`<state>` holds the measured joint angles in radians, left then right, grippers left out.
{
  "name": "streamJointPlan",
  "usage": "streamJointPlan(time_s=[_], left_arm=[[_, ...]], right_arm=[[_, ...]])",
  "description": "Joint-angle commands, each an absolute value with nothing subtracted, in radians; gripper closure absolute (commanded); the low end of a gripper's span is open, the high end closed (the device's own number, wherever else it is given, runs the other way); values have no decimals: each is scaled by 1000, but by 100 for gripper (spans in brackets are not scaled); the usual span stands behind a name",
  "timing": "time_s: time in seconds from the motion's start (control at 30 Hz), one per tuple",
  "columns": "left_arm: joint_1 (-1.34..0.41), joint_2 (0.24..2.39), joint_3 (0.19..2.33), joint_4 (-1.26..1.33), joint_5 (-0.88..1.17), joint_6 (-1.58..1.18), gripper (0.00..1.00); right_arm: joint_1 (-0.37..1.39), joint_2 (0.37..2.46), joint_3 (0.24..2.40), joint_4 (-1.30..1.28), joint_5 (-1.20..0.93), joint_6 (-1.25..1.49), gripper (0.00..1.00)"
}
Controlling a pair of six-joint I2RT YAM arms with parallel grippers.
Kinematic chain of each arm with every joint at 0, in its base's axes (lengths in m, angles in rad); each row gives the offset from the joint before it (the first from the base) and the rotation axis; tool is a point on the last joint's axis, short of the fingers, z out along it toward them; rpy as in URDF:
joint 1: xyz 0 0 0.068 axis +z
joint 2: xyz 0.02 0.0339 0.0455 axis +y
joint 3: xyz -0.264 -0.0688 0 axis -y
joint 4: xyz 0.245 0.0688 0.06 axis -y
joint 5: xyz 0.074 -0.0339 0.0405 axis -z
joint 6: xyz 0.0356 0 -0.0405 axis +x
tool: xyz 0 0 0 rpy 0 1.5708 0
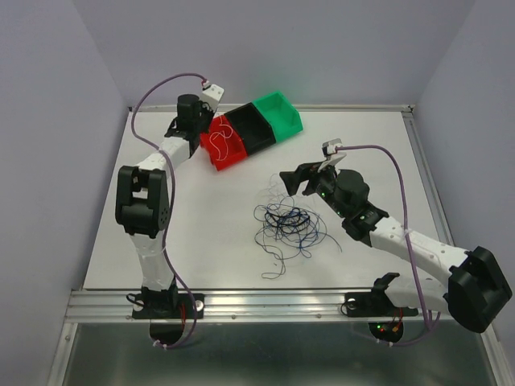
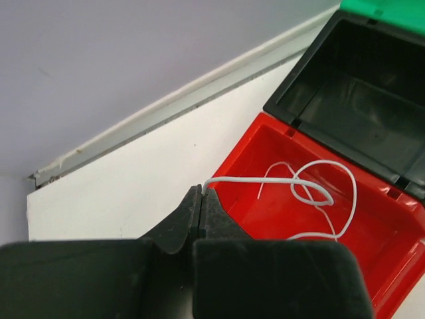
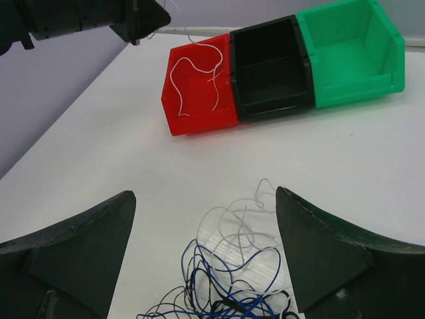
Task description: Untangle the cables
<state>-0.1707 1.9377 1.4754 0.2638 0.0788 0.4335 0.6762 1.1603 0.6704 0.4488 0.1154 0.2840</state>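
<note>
A tangle of thin white, dark blue and black cables lies mid-table, and shows just below my right fingers in the right wrist view. My right gripper hovers over the tangle's far edge, open wide with nothing between its fingers. My left gripper is shut on the end of one white cable above the far left rim of the red bin. That cable runs from the fingertips into the bin, where the rest lies looped on the floor.
The red bin, a black bin and a green bin stand in a slanted row at the back of the table. The black and green bins hold nothing visible. A raised rail edges the table's far side.
</note>
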Motion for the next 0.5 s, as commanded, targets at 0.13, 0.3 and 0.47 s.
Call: streamJointPlan(time_s=[0.13, 0.3, 0.47], left_arm=[[-244, 2017, 1578, 86, -78, 535, 100], [-253, 2152, 1730, -107, -78, 506, 100], [-256, 2201, 1792, -187, -110, 509, 100]], right_arm=[[683, 1141, 649, 480, 109, 284, 9], [684, 1135, 644, 480, 113, 284, 9], [683, 1135, 644, 480, 106, 287, 9]])
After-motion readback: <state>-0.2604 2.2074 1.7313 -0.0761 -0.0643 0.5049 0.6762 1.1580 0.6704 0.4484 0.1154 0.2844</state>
